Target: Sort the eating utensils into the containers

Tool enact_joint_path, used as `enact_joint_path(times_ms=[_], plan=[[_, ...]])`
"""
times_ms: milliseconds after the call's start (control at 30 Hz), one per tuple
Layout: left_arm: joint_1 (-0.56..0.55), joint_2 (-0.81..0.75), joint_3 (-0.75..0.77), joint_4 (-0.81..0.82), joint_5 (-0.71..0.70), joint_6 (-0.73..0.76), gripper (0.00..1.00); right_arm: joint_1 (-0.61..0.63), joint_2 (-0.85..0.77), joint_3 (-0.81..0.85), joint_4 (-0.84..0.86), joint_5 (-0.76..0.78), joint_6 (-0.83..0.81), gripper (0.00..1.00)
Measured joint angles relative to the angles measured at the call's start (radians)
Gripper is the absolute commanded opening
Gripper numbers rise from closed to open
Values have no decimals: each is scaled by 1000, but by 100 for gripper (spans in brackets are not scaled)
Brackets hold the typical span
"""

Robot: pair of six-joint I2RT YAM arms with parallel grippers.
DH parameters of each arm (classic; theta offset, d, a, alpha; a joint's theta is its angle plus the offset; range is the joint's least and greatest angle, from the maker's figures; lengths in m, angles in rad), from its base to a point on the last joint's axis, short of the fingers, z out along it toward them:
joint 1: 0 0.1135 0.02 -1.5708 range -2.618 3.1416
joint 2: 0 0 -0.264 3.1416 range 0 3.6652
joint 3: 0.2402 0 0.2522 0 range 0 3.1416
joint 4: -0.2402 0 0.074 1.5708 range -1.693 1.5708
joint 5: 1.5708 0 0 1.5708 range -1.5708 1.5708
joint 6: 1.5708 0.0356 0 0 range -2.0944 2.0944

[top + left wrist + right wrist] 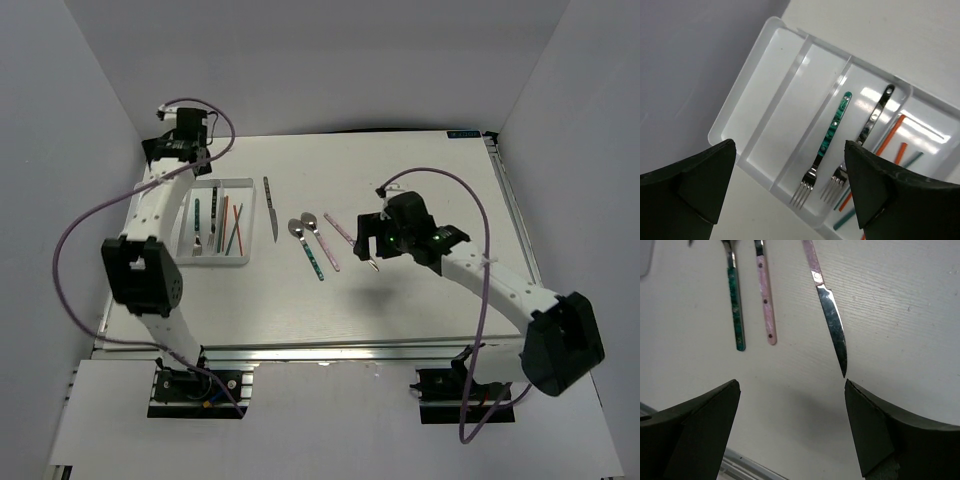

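One white worktop (420, 160) carries one white tray (765, 75) of long compartments. Both grippers gape wide and hold nothing: the left gripper (790, 145) hangs above the tray, and the right gripper (790, 382) is well to the tray's right, over the tip of a pink-handled knife (832, 325). Inside the tray lie two forks side by side, a teal-handled fork (830, 135) and a dark-handled fork (870, 122), beside red and green chopsticks (890, 135) too tangled to count. To the tray's right lie four utensils: one dark-handled knife (270, 208) nearest, one teal-handled spoon (308, 248), one pink-handled spoon (322, 240), then the pink-handled knife.
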Motion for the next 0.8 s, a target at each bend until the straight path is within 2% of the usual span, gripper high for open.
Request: enact_joint_path(times_ms=[133,167,267,333,400,533,733,800], plan=[[-6,-339,-217,36,30,-50,98,32,142,55,-23,67,-16,83],[-8,-440,-285,48,45,-59,98,40,179,75,-31,82,-24,73],[-11,-743,-525,143,106,-83,98,57,299,162,-45,116,-66,54],[-11,-916,-697,219,150,-97,98,61,384,227,-45,129,-98,53],[-11,-1019,-829,254,184,-107,98,62,462,290,-45,140,-132,53],[-12,-1028,-948,259,243,-119,98,61,609,416,-54,149,-202,54],[-19,-1021,-967,279,315,-130,98,55,802,621,-93,149,-265,53],[-20,-1019,-967,290,328,-133,98,52,850,675,-111,153,-280,50]])
